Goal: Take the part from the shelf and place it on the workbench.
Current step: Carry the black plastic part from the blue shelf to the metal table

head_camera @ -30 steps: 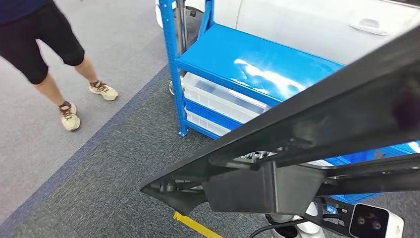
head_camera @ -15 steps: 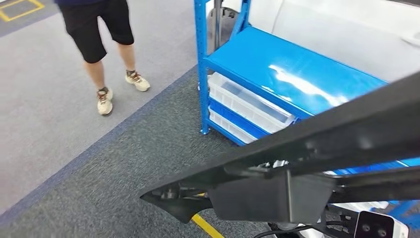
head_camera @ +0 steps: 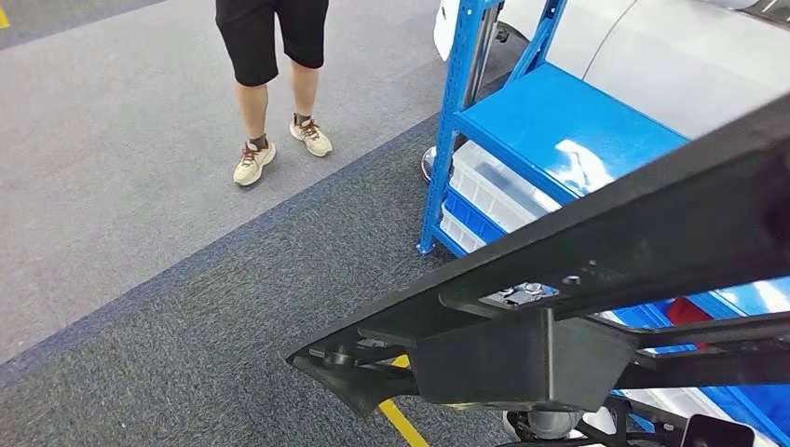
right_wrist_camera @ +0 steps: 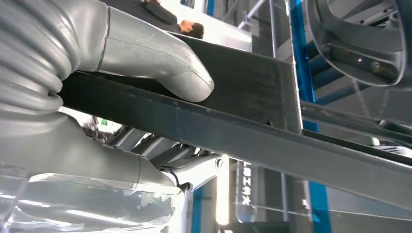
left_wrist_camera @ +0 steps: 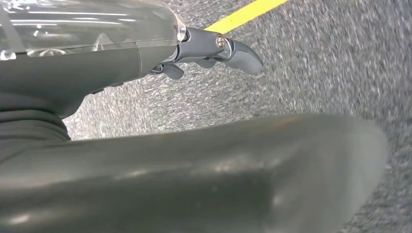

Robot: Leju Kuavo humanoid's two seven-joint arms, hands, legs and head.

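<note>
Part: a long black plastic trim panel (head_camera: pixel 596 270) with a boxy bracket on its underside, carried across the head view above the dark carpet; its pointed end sits low and to the left.
Right robot hand (right_wrist_camera: pixel 97 97): gripping the part, grey thumb pressed on one face of the black bar, the darker fingers (right_wrist_camera: pixel 160 150) tucked under the other.
Left robot hand (left_wrist_camera: pixel 214 48): fingers lightly curled over the carpet, touching nothing I can see; whether it supports the part I cannot tell.
Shelf: blue steel rack (head_camera: pixel 559 130) beyond the part, clear plastic bins (head_camera: pixel 494 186) on its lower levels.
Floor: yellow tape line (head_camera: pixel 405 424) below the part.
Person: legs in black shorts and beige trainers (head_camera: pixel 253 160), standing well away from both hands.
</note>
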